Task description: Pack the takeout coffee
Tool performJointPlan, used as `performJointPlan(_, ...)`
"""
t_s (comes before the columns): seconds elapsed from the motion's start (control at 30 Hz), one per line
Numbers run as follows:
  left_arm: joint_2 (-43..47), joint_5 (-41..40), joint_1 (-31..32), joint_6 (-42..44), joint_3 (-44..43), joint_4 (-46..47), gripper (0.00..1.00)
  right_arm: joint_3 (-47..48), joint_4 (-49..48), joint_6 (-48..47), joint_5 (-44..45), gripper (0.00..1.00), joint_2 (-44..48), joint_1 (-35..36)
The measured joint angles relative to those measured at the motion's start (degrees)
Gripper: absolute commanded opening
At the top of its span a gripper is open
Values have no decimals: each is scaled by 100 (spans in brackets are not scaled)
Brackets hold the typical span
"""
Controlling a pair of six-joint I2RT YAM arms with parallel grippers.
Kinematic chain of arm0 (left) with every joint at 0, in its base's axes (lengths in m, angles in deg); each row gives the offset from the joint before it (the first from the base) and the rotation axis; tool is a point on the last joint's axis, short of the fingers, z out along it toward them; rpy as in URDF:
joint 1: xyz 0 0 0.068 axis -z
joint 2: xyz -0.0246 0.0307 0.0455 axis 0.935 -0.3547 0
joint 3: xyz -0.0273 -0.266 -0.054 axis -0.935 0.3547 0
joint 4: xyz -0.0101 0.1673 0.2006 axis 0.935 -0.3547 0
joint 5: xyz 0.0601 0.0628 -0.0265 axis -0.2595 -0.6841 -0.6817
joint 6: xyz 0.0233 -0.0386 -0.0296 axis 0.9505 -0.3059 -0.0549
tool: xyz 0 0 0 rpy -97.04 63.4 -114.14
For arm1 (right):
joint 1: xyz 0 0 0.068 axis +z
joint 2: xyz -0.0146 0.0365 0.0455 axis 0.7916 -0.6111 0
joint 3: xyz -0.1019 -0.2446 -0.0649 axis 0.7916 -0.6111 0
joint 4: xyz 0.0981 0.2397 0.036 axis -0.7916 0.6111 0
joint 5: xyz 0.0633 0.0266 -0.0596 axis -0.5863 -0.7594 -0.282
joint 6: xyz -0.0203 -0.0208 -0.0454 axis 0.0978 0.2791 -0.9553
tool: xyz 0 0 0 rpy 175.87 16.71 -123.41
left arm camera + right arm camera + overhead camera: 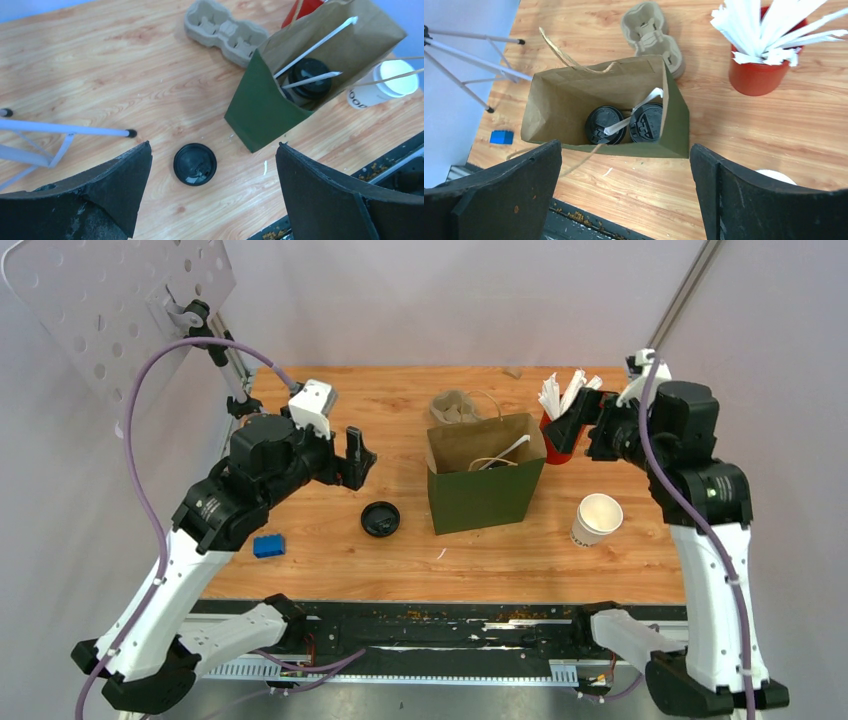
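Two takeout coffee cups stand side by side inside the open green paper bag point(674, 135); only their black lids point(601, 122) point(647, 122) show, with two white stirrers leaning over them. The bag stands mid-table point(485, 498). My left gripper point(360, 458) is open and empty, left of the bag and above a loose black lid point(195, 164). My right gripper point(572, 425) is open and empty, right of the bag beside the red stirrer cup. A third white cup point(597, 518), with dark print and no lid, stands right of the bag.
The red cup of white stirrers point(756, 75) stands behind the bag's right end. The grey pulp carrier point(651, 32) lies behind the bag. A small blue block point(268, 545) lies front left. A tripod's legs point(65, 131) stand at the left.
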Motion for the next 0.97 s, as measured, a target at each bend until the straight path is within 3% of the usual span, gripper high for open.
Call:
performJointPlan(0.33, 713, 407, 0, -52, 433, 949, 100, -404, 214, 55, 1080, 100, 1182, 0)
performJointPlan(0.63, 868, 439, 0, -326, 525, 1038, 100, -1080, -42, 136, 975, 100, 2055, 0)
performJointPlan(0.97, 1226, 413, 0, -573, 761, 1043, 100, -1117, -92, 175, 885, 100, 2212, 0)
